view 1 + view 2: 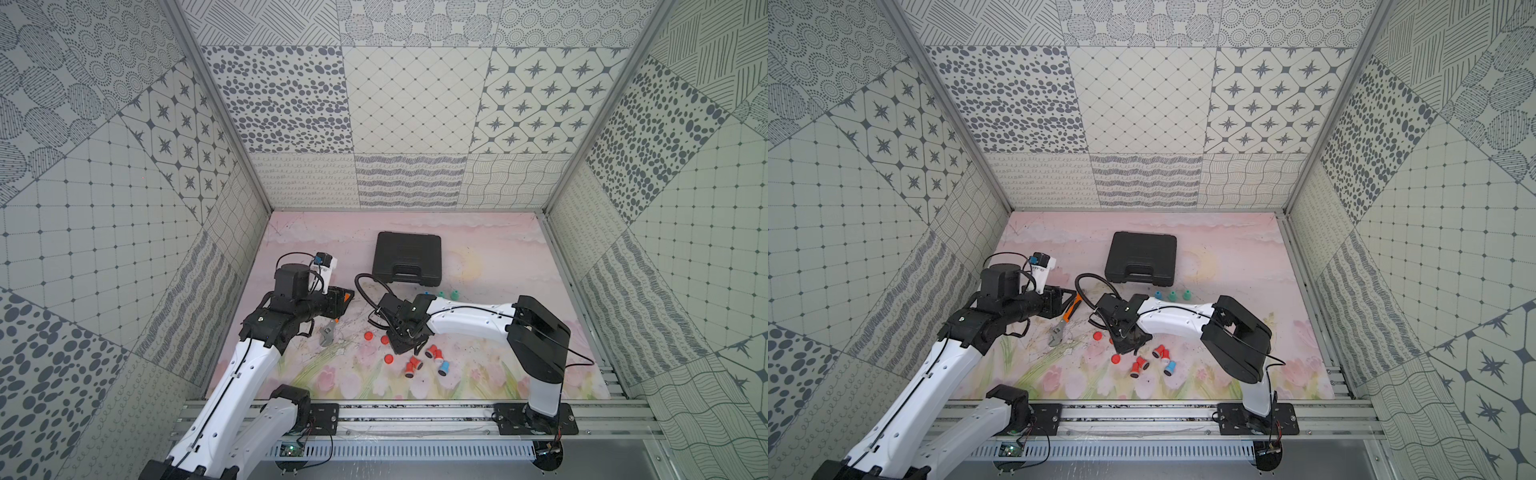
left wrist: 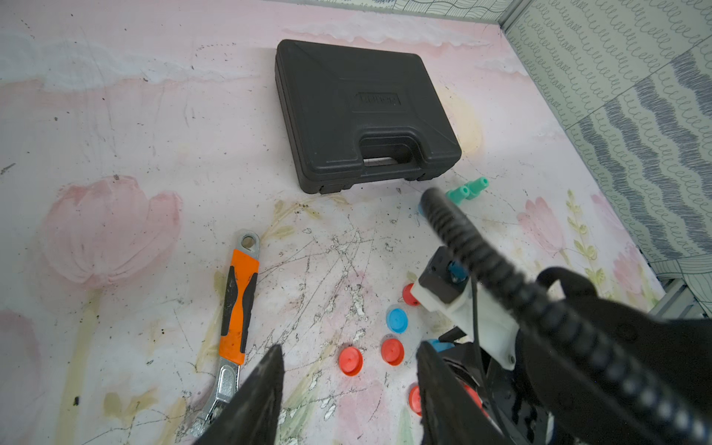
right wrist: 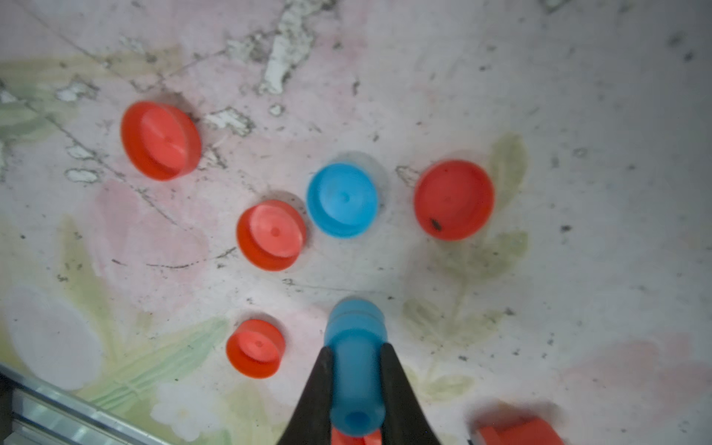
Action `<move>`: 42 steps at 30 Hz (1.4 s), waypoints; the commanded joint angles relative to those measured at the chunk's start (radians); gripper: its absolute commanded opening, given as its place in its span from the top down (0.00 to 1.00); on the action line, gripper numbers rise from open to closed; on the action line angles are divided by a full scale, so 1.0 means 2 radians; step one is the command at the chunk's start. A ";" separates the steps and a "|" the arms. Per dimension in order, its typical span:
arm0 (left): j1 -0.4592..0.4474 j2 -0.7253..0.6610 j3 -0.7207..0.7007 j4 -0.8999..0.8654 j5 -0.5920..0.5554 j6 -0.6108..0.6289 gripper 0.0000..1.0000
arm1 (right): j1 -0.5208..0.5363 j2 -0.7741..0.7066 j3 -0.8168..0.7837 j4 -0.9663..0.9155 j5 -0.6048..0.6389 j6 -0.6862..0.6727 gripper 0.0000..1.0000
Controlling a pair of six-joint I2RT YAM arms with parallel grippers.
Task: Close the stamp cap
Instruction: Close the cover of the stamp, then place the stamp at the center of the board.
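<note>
My right gripper [image 3: 355, 348] is shut on a blue stamp [image 3: 356, 327], whose end points down at the mat. A loose blue cap [image 3: 342, 199] lies flat on the mat a little ahead of the stamp, apart from it. Several red caps [image 3: 271, 235] lie round it. In both top views the right gripper [image 1: 405, 338] hangs low over these caps and hides the blue one. My left gripper [image 2: 350, 346] is open and empty, held above the mat to the left of the caps; the blue cap [image 2: 397, 319] shows beyond its fingers.
An orange-handled wrench [image 2: 237, 308] lies left of the caps. A closed black case [image 1: 407, 257] sits behind, with green stamps [image 1: 455, 295] in front of it. Red stamps [image 1: 413, 365] and another blue one [image 1: 444, 368] lie nearer the front edge.
</note>
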 commanded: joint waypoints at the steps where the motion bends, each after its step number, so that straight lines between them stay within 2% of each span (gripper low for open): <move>1: 0.003 -0.001 0.000 0.007 -0.001 0.007 0.44 | -0.029 -0.043 0.011 -0.006 -0.023 -0.002 1.00; 8: 0.003 -0.002 0.000 0.006 -0.005 0.007 0.44 | -0.086 -0.032 0.078 -0.054 -0.005 -0.032 1.00; 16: 0.002 0.002 0.000 0.008 -0.004 0.010 0.44 | -0.116 0.071 0.208 -0.128 0.054 -0.077 0.99; 21: 0.003 0.007 0.001 0.009 -0.001 0.009 0.44 | -0.128 0.124 0.258 -0.138 0.070 -0.094 0.98; 31: 0.004 0.008 0.001 0.009 0.001 0.010 0.44 | -0.143 0.172 0.283 -0.126 0.038 -0.102 0.87; 42: 0.004 0.008 0.001 0.008 0.002 0.009 0.43 | -0.147 0.151 0.286 -0.133 0.036 -0.099 0.73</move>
